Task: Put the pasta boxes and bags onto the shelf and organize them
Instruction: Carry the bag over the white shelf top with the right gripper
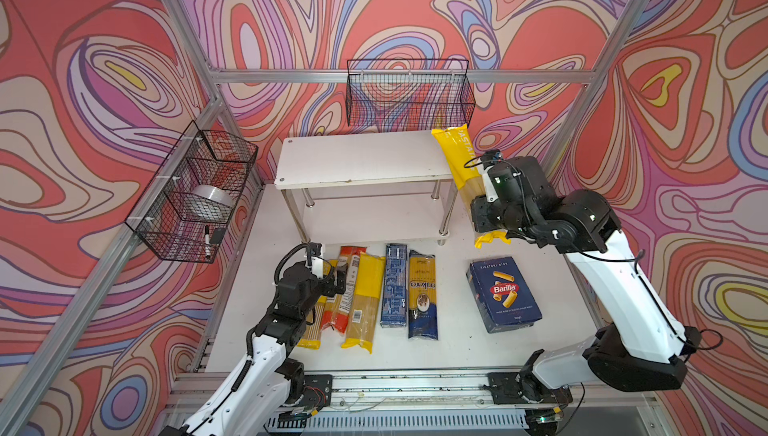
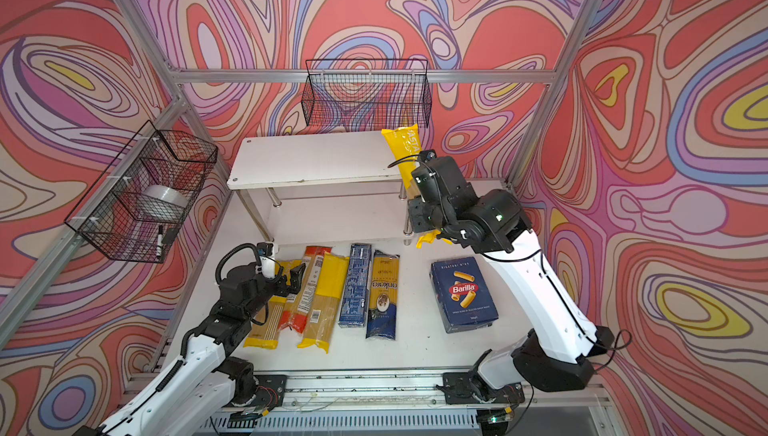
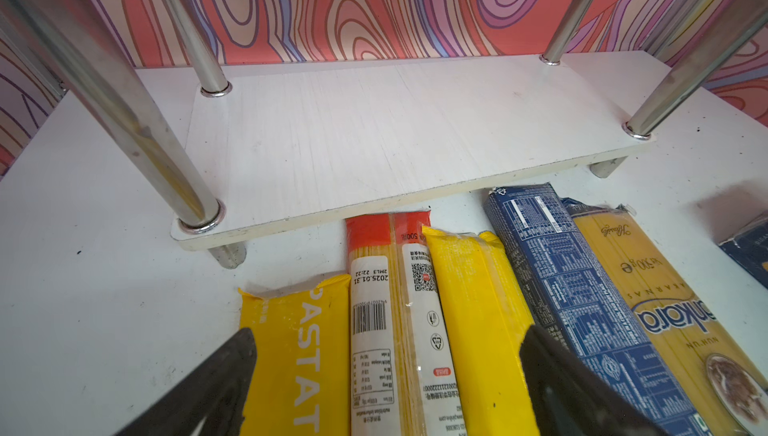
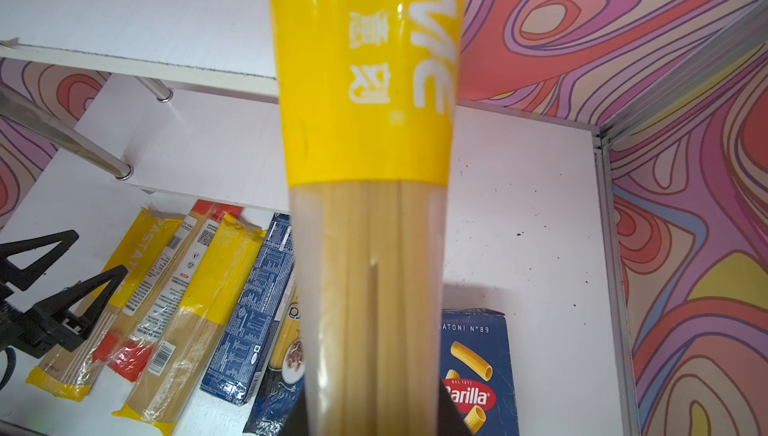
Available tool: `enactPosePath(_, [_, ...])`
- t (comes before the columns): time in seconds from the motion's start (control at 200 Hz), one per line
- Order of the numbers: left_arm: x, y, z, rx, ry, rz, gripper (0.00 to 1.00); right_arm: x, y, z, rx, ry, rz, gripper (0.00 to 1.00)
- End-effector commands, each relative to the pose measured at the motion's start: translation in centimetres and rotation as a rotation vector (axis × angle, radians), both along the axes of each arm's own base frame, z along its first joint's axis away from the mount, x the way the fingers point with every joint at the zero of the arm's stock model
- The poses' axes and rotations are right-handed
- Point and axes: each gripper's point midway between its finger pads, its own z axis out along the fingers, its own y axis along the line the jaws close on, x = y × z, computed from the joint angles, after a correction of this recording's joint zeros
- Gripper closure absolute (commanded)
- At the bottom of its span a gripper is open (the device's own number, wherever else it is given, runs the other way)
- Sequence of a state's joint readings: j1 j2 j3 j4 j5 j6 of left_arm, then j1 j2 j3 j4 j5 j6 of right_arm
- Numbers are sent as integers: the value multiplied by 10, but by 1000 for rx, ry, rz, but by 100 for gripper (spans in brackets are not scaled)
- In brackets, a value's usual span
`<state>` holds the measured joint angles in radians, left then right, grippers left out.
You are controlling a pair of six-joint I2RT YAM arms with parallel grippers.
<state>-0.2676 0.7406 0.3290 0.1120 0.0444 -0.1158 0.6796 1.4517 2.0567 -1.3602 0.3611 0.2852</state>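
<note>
My right gripper point(image 1: 482, 214) point(image 4: 372, 413) is shut on a yellow-and-clear spaghetti bag point(image 1: 457, 155) point(image 4: 365, 122). The bag is held tilted, with its upper end beside the right end of the white shelf point(image 1: 357, 160) top tier. On the table in front of the shelf lie a yellow bag point(image 3: 299, 351), a red-ended bag point(image 3: 395, 330), another yellow bag point(image 1: 365, 301), a narrow blue box point(image 1: 395, 284), the ankara bag point(image 1: 423, 292) and the Barilla box point(image 1: 505, 295). My left gripper point(image 1: 332, 276) point(image 3: 388, 330) hovers open over the leftmost bags. Both shelf tiers hold nothing.
A black wire basket point(image 1: 409, 93) hangs on the back wall above the shelf. Another basket point(image 1: 195, 189) on the left wall holds a tape roll and a marker. Aluminium frame posts stand at the corners, and a rail runs along the table's front edge.
</note>
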Motion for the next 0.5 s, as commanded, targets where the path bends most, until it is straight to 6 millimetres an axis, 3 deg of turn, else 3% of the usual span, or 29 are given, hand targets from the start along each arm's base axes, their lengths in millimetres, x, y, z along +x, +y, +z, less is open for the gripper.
enactPosePath(0.0, [-1, 0, 4, -4, -28, -3, 0, 15, -1, 40, 83, -143, -7, 100])
enactPosePath(0.496, [-2, 1, 4, -4, -29, 2, 0, 71, 18, 42, 124, -132, 19, 100])
